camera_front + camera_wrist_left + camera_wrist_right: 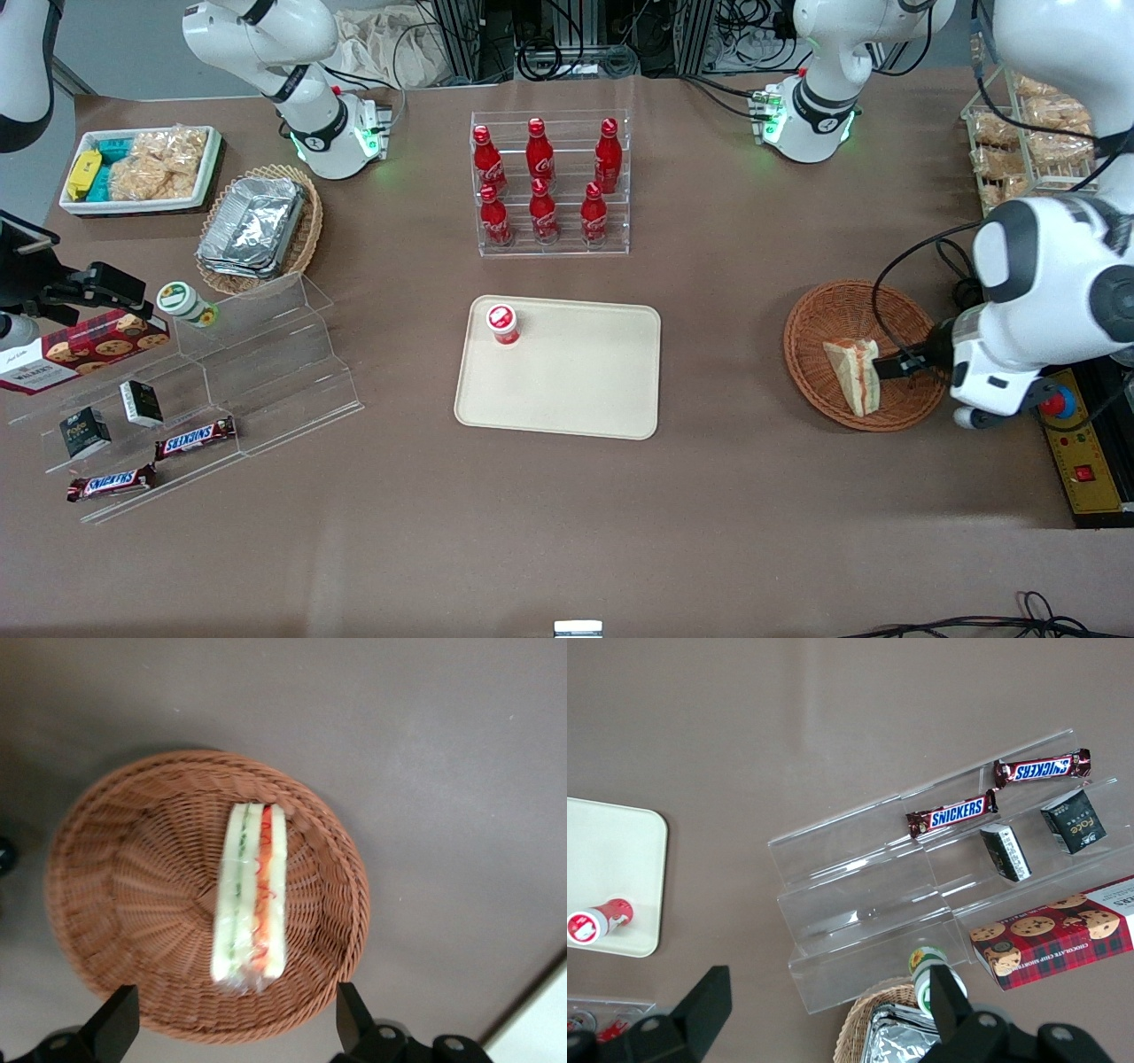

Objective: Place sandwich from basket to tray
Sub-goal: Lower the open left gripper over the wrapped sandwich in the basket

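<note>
The gripper (232, 1028) hangs over the basket (106, 904), jaws spread wide, the sandwich (251, 895) lying below them; closing off-centre could squash the soft bread or tip the basket

**Materials and surface finish**

Round reddish-brown woven wicker basket (115, 904): rough, ribbed weave. Triangular white-bread sandwich (251, 895): soft, matt crumb under glossy clear film. Flat cream-beige rectangular plastic tray (576, 390): smooth, low sheen. Brown tabletop (709, 532): matt. Left arm's black gripper (235, 1028) above the basket: matt plastic fingers.
</note>
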Controlling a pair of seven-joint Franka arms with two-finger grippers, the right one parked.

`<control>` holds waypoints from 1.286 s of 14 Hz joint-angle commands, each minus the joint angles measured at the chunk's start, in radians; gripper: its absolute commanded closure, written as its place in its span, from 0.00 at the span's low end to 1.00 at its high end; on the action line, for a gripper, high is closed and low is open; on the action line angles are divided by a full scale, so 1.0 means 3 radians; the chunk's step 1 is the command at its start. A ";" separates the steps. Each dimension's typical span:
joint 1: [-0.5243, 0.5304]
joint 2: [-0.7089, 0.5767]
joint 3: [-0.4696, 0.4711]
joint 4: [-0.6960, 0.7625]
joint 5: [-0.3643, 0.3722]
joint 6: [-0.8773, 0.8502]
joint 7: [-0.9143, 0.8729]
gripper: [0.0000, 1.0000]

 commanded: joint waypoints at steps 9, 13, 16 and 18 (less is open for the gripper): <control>-0.0156 0.0230 0.0013 -0.0421 0.0434 0.0548 -0.0099 0.00; -0.0202 0.0256 0.0013 -0.0478 0.0434 0.0656 -0.0232 0.12; -0.0223 0.0266 0.0013 -0.0478 0.0444 0.0656 -0.0232 0.31; -0.0223 0.0261 0.0013 -0.0472 0.0449 0.0650 -0.0232 0.44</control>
